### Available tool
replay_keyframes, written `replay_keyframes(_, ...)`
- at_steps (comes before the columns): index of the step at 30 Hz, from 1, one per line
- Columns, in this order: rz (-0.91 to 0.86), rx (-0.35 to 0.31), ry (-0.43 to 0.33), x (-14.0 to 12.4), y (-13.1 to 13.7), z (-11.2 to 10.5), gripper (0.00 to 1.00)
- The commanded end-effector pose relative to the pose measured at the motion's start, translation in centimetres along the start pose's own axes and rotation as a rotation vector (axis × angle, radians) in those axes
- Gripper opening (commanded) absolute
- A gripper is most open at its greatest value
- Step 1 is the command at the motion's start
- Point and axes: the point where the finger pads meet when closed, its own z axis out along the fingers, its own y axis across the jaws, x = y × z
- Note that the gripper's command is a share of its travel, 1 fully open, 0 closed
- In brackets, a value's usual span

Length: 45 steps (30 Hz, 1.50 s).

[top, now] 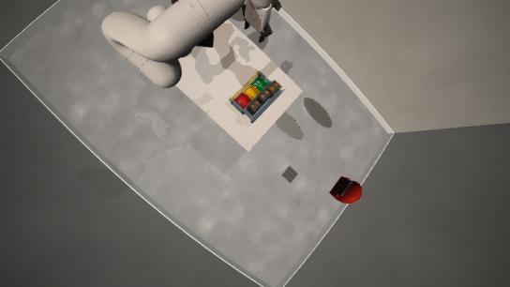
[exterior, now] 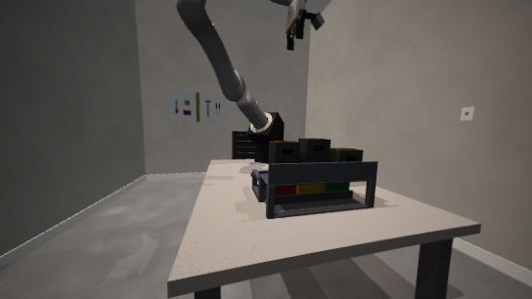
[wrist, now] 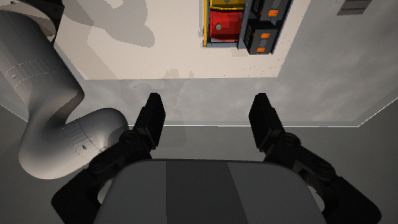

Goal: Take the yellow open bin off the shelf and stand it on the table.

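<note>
seen from the exterior view, the near half of the bench (exterior: 313,244) is bare, and further back stands the shelf (exterior: 320,172) with the yellow bin (exterior: 310,189) on its lower level, between a red bin (exterior: 286,190) and a green bin (exterior: 336,187). high above and behind, the gripper (exterior: 294,30) hangs with fingers spread wide, holding nothing. judging by this, nothing is done: approach, grasp, withdrawal, placement and release all remain.
</note>
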Motion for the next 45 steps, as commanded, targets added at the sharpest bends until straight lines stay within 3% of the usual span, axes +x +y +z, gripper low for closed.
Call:
replay_keyframes(1,0.0,0.0,0.001,0.33,-0.1,-0.04,1.0)
replay_keyframes(45,0.0,0.0,0.001,1.06,-0.36,-0.03,1.0)
